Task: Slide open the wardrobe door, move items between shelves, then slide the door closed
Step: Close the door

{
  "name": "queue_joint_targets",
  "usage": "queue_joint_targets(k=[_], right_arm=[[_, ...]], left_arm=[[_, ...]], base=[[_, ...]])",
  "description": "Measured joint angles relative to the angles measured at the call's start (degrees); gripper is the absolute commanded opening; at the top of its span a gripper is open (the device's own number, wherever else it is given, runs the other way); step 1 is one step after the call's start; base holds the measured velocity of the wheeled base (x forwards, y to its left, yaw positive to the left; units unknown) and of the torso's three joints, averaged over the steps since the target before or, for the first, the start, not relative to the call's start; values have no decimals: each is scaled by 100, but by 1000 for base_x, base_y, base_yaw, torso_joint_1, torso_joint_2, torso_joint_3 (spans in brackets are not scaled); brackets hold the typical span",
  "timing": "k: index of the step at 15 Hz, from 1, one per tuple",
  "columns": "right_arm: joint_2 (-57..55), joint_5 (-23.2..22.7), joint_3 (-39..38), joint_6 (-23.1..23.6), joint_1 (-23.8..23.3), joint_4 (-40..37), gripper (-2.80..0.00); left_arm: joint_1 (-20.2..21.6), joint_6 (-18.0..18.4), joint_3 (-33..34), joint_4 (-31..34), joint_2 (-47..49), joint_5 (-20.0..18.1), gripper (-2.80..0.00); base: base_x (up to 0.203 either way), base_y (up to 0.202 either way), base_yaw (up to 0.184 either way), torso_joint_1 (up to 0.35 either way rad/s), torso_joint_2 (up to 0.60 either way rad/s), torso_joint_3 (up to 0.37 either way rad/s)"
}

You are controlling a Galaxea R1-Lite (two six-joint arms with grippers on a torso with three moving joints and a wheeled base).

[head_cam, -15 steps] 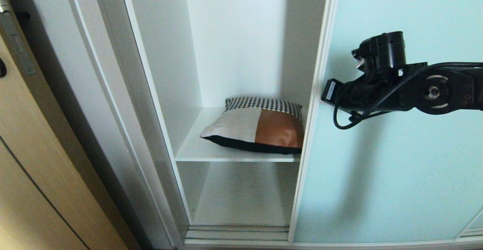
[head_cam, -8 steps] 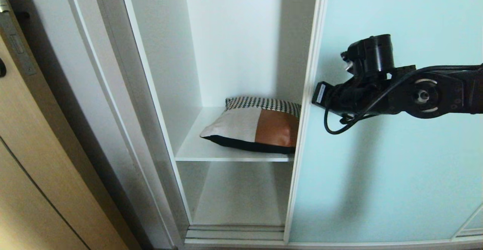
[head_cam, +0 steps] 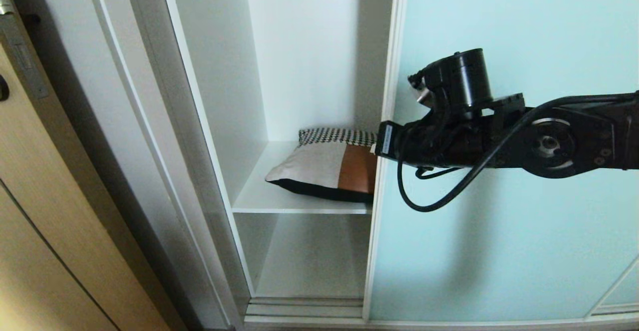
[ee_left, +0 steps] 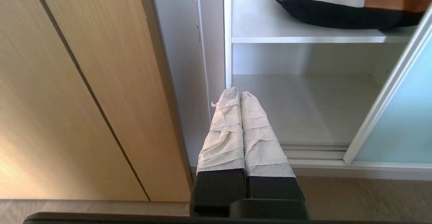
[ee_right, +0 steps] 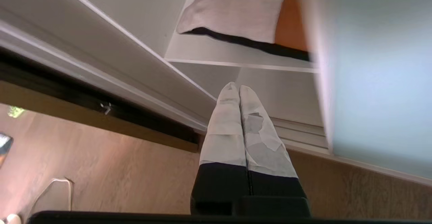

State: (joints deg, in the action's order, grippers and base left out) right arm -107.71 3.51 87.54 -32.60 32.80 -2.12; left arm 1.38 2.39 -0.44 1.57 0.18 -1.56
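Nearest in the left wrist view is the left hand (ee_left: 240, 94), its two wrapped fingers (ee_left: 224, 132) pressed together on nothing, hanging low over the brown wood-grain floor (ee_left: 364, 193) in front of the wardrobe. Beside it stands a tan wooden door (ee_left: 84, 92).

The right hand (ee_right: 236, 89) is likewise clenched and empty, its pale-wrapped fingers (ee_right: 226, 129) touching along their length. In the head view the right arm (head_cam: 499, 136) reaches across from the right, level in front of the sliding wardrobe door (head_cam: 499, 251); its dark front end lies over the door's left frame edge. Whether it touches the frame cannot be told.

The door is a frosted pale aqua panel in a slim light frame, and it covers the right part of the wardrobe, leaving a tall opening on the left. At the foot of the opening run the floor tracks (head_cam: 304, 308).

Inside, the bottom board (head_cam: 309, 266) is bare white. Above it the shelf (head_cam: 279, 203) carries the cushion (head_cam: 324, 168), which lies flat with its houndstooth strip to the back, cream and rust panels on top and a dark underside. The door's frame hides the cushion's right end. Behind rises the white back wall (head_cam: 304, 51) of the wardrobe. At far left, the tan door shows a metal latch plate (head_cam: 22, 56).
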Motion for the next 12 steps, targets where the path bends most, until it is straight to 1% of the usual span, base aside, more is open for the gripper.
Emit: queue_joint_targets(k=[3, 6, 8, 10, 12], right_arm=[[514, -8, -393, 2, 135, -2, -280], [1389, 88, -944, 81, -3, -11, -280], [2156, 208, -1360, 384, -308, -7, -280], [3083, 263, -1897, 896, -871, -29, -280], [4135, 225, -2535, 1480, -1376, -51, -280]], left_arm=[[0, 3, 0, -1, 0, 0, -280], [2, 4, 0, 0, 0, 0, -280], [0, 6, 0, 0, 0, -1, -280], [2, 6, 0, 0, 0, -1, -280], [0, 6, 0, -1, 0, -1, -280]], base=[[0, 0, 0, 0, 0, 0], [0, 0, 0, 0, 0, 0], [0, 0, 0, 0, 0, 0], [0, 0, 0, 0, 0, 0], [0, 0, 0, 0, 0, 0]])
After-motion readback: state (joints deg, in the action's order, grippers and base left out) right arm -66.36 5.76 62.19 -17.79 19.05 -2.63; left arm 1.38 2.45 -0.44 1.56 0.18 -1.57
